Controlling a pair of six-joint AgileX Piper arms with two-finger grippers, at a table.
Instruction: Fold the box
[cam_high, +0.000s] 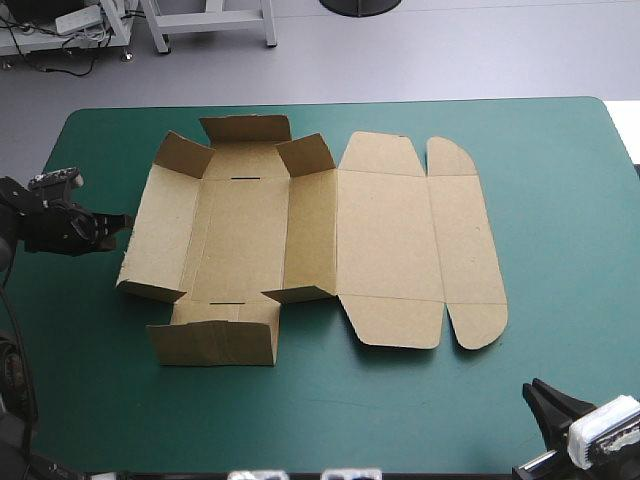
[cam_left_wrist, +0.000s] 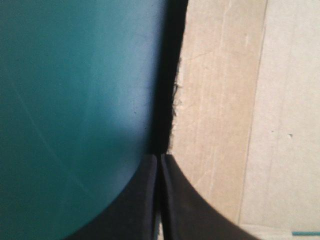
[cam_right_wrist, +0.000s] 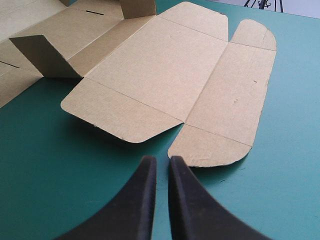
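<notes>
Just at the edge of the box (cam_high: 385, 240), left pincer (cam_left_wrist: 160, 159) fully closed.

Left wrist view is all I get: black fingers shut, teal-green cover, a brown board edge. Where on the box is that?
Observer: The left gripper is at the middle of the box's left edge, beside the outer side panel.
Operator: Right arm?
Observer: The right gripper is slightly open, near the table's near right corner, apart from the board.
Operator: Lid up?
Observer: No, the lid lies flat on the cover, on the box's right side.
</notes>
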